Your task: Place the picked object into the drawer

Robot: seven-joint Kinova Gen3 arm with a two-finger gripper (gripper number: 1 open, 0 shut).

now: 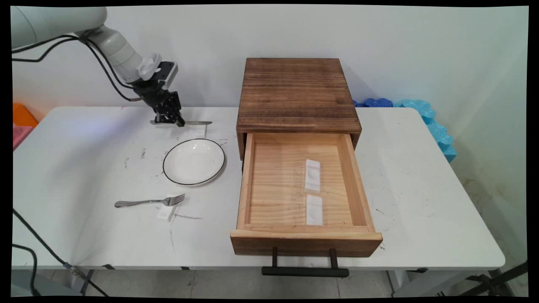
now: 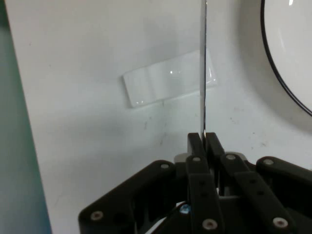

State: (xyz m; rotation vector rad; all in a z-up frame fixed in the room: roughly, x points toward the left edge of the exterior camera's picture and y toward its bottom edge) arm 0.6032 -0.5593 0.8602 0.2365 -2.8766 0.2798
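Note:
My gripper (image 1: 169, 119) is at the back left of the table, shut on the handle of a metal knife (image 1: 194, 123). The knife is held level, with its blade pointing right. In the hand view the knife (image 2: 204, 73) shows edge-on as a thin line running up from the shut gripper (image 2: 204, 142). It passes over the right end of a small white rest block (image 2: 165, 84) lying on the table. I cannot tell whether the blade touches the block. A white plate with a black rim (image 1: 193, 161) lies just in front of the knife; its rim (image 2: 287, 83) shows at the right of the hand view.
A fork (image 1: 149, 202) lies in front of the plate, tines on a white block (image 1: 165, 213). A wooden cabinet (image 1: 297, 94) stands mid-table with its drawer (image 1: 246, 181) pulled out, two white blocks (image 1: 312, 176) (image 1: 314, 209) inside. A black handle (image 1: 305, 271) overhangs the table's front edge.

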